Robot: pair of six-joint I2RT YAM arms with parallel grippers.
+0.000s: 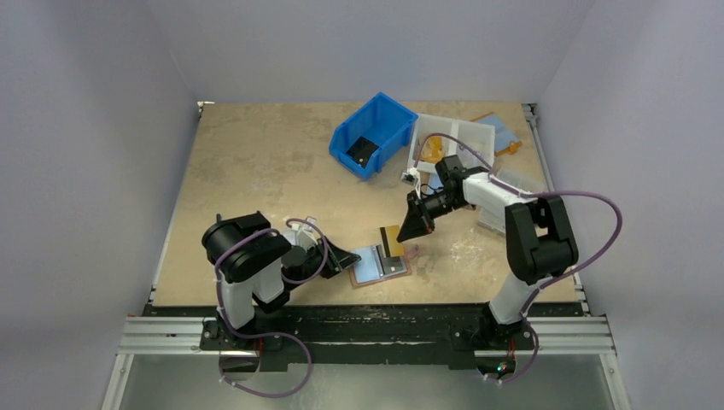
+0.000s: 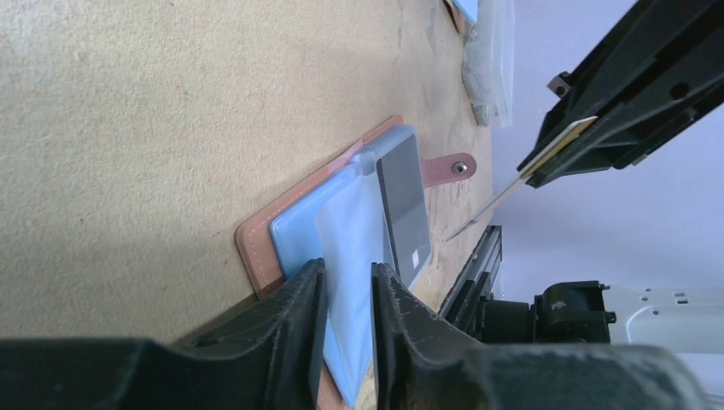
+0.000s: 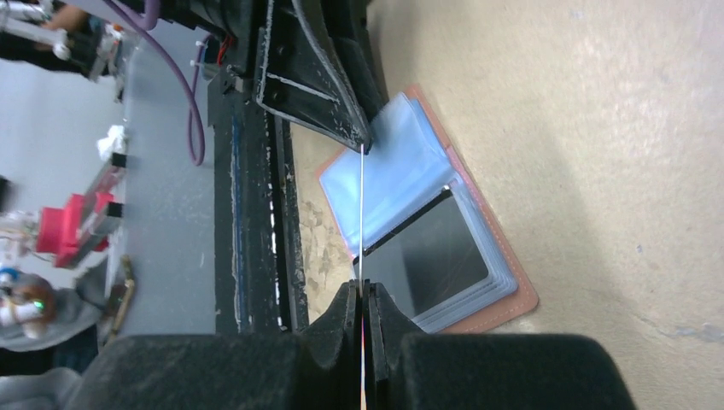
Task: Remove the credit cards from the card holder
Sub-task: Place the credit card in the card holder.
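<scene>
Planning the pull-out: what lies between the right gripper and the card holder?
Only the yellow card that the right gripper pinches; it reaches toward the card holder, clearest in the top view.

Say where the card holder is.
Top view: the card holder lies open near the table front, centre, between the left gripper and the right gripper.

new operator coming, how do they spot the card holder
Look midway along the near edge of the table. The card holder lies open there, brown leather with light-blue sleeves. Unlike the far-corner folder, it shows a dark panel.
</scene>
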